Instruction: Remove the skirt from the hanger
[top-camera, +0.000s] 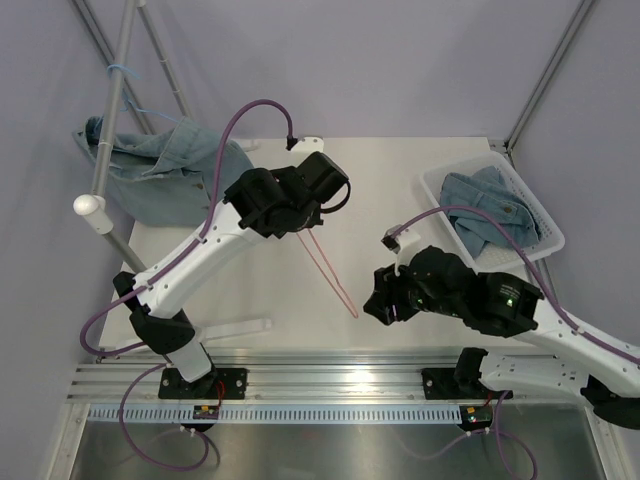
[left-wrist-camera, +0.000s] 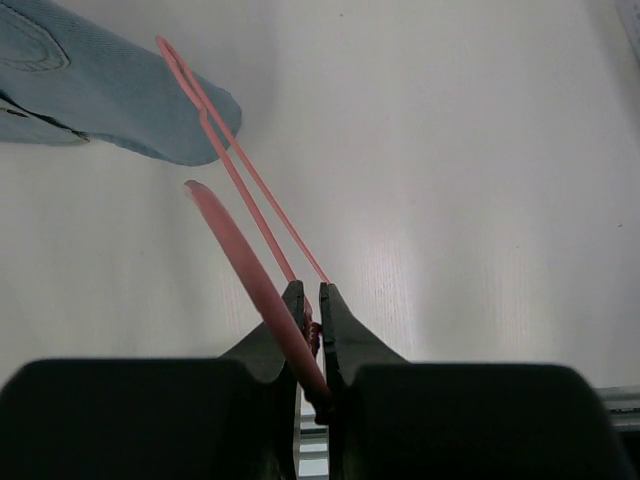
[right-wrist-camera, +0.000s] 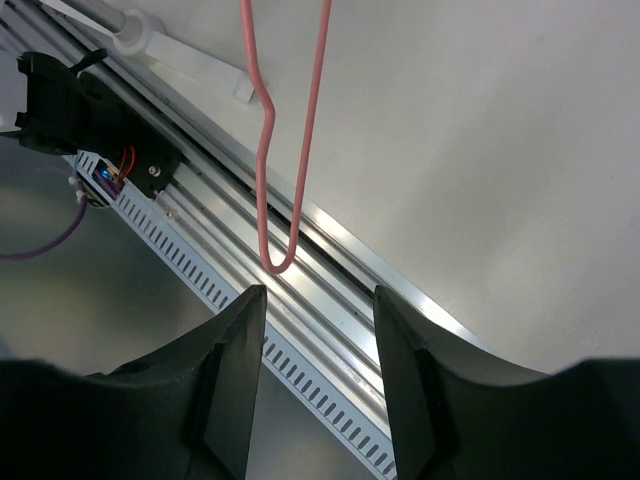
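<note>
pink wire hanger (top-camera: 332, 272) slants bare over the bench (top-camera: 260, 285), one end clamped in the left hand (left-wrist-camera: 310, 322). right hand (right-wrist-camera: 315, 312) fingers stand apart, the hanger's near end just ahead of the gap, untouched. denim garment (top-camera: 170, 172) lies far left, folded denim (top-camera: 492, 205) in the far-right basket (top-camera: 440, 176); cannot tell which is the skirt.

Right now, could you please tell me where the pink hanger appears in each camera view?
Top external: the pink hanger slants across the table's middle, from the left tool toward the right tool.
Left wrist: the pink hanger runs from the shut left tool up-left toward denim cloth.
Right wrist: its looped end hangs at top centre, ahead of the open right tool.
Shared landmark: the white table.
</note>
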